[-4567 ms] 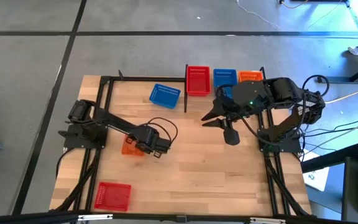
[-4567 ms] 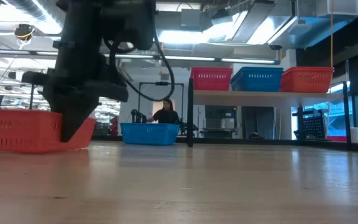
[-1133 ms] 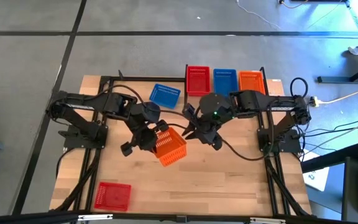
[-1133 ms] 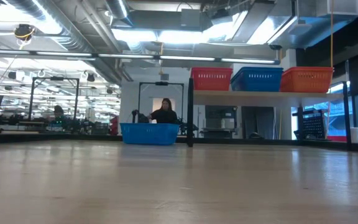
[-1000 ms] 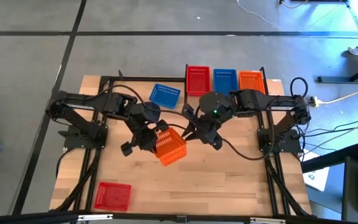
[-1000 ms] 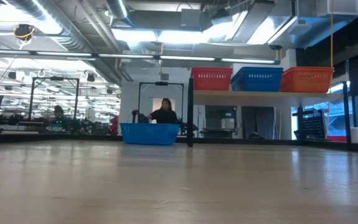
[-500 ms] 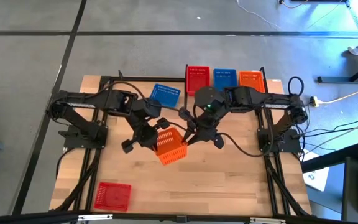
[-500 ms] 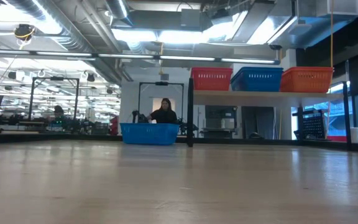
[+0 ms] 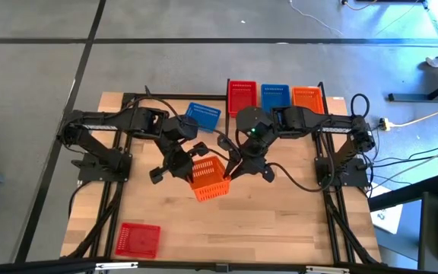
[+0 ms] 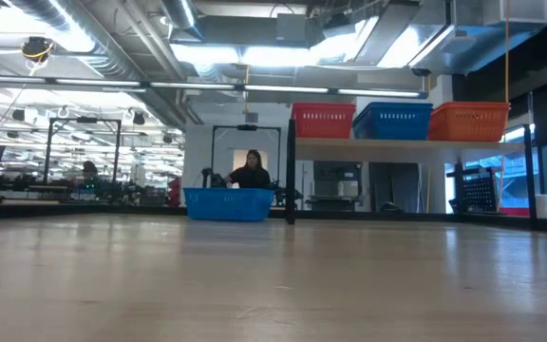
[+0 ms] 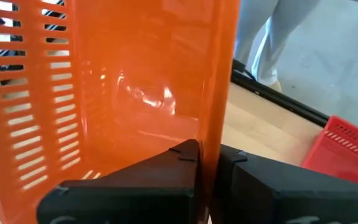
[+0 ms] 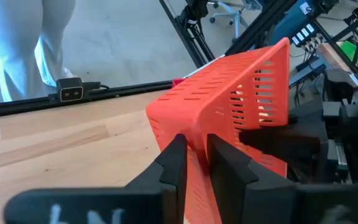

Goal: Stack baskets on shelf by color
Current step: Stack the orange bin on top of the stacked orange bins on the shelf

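Start at the table's near-left corner, where you see a red basket (image 9: pixel 138 240) lying alone on the tabletop (image 9: pixel 280 221).

Moving right, the left gripper (image 9: pixel 192 164) is held above the table's middle. Its jaws are narrowed to a thin slot and clamp one wall of an orange basket (image 9: pixel 209 180); in the left wrist view you see both fingers (image 11: pixel 135 186) pressed against that wall. The basket is tilted and lifted clear of the tabletop.

The right gripper (image 9: pixel 232 171) meets the same basket from the opposite side. In the right wrist view its jaws are nearly closed and pinch the basket's rim.

A blue basket (image 9: pixel 201 116) lies near the far edge. On the shelf (image 10: pixel 406 144) you see red, blue and orange baskets side by side.
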Available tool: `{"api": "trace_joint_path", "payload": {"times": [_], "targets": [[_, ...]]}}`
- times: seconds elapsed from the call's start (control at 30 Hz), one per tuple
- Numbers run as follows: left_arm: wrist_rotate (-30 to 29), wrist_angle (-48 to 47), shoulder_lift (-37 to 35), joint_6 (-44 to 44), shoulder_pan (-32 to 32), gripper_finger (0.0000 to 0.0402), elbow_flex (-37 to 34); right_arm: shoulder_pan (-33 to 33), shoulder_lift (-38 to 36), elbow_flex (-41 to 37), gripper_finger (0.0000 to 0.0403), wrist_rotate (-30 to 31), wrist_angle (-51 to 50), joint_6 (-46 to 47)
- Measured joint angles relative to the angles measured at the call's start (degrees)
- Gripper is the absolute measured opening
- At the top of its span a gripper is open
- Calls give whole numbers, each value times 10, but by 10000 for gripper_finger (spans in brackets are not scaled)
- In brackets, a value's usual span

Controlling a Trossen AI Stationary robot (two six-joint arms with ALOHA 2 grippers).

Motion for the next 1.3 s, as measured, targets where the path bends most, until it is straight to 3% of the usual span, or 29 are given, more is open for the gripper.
{"api": "trace_joint_path", "payload": {"times": [0.27,0.43,0.63,1.0,1.3], "targets": [[8,6,0,11,24,0,0,0,0,0,42,-4,-1,0],[8,14,0,8,28,1,0,0,0,1,9,-16,-2,-2],[0,27,0,-21,25,1,-1,-1,-1,1,8,-18,-8,-2],[-122,45,8,-26,17,66,-1,-10,0,1,4,-15,-20,7],[-130,49,12,-24,18,86,-1,-16,-3,1,2,-19,-42,46]]}}
